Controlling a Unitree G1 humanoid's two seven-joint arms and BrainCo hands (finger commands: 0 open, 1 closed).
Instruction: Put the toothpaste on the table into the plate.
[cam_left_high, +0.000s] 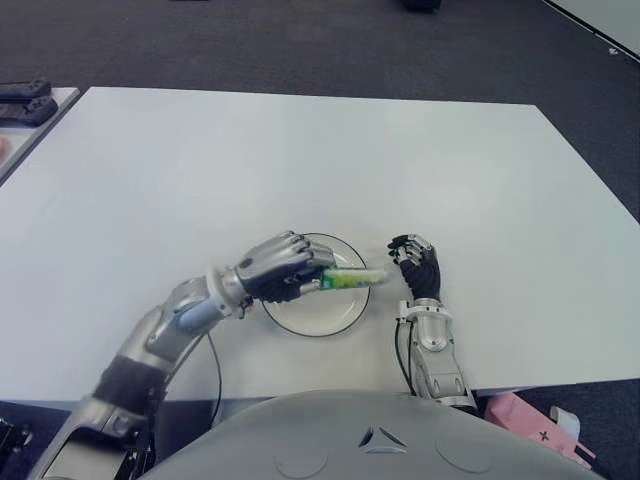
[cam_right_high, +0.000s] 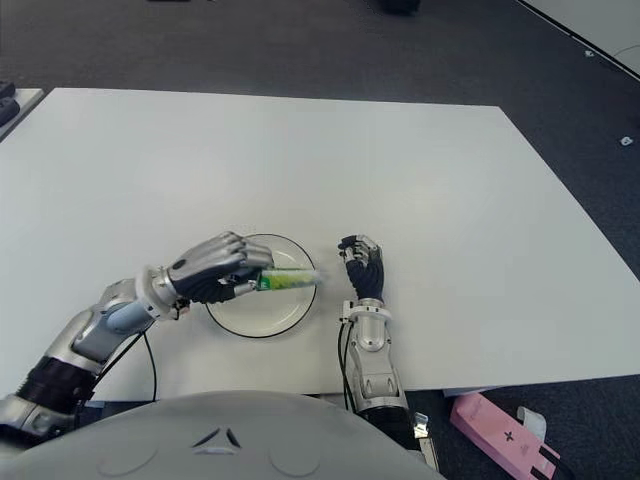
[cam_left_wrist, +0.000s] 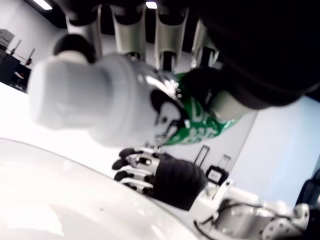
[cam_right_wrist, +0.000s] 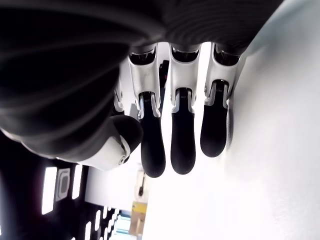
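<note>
Over the plate (cam_left_high: 300, 318), toothpaste (cam_left_high: 352, 279) gripped in left hand (cam_left_high: 283, 268)

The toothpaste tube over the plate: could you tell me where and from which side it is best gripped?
The left hand already grips the toothpaste tube by its flat tail, from the robot's left. That seems sensible: the tube lies level, cap end jutting free over the plate.

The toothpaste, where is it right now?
The toothpaste is in the left hand, held over the plate near the table's front edge; the right hand shows just right of the plate.
</note>
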